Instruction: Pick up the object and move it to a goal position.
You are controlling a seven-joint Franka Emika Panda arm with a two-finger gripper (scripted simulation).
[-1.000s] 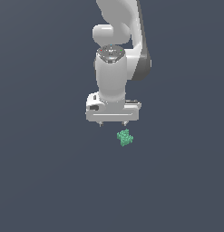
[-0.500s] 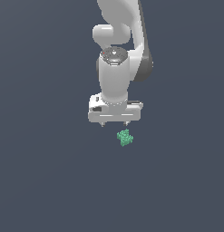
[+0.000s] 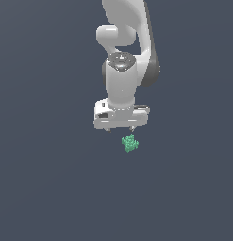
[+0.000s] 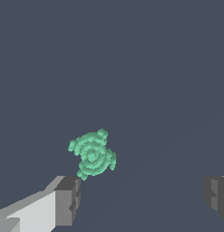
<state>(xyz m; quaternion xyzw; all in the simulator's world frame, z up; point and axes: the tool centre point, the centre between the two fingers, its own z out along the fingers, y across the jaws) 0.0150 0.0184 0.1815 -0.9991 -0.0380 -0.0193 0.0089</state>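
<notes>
A flat, dark slate-grey ground fills both views, with no edge or seam to be seen. In the exterior view the white arm (image 3: 129, 56) hangs straight down from the top of the picture, its wrist ending in a broad white block from which the gripper (image 3: 120, 130) points at the ground, only two short dark tips showing under the block. The clump (image 3: 130, 143), small, bright green and bumpy, lies on the ground just below the gripper and a little toward the exterior view's right, closer to the tip on that side than to the other; it is far smaller than the block above it. Whether the tips have reached the ground cannot be told from this view. In the wrist view the jaws stand wide open, one dark pad (image 4: 68, 200) on its white finger at one side and the other pad at the far side, with bare ground between them. The clump (image 4: 92, 154) there shows a ringed, knobbly top and sits near the first pad, apart from it and not between the two pads. Nothing is held.
</notes>
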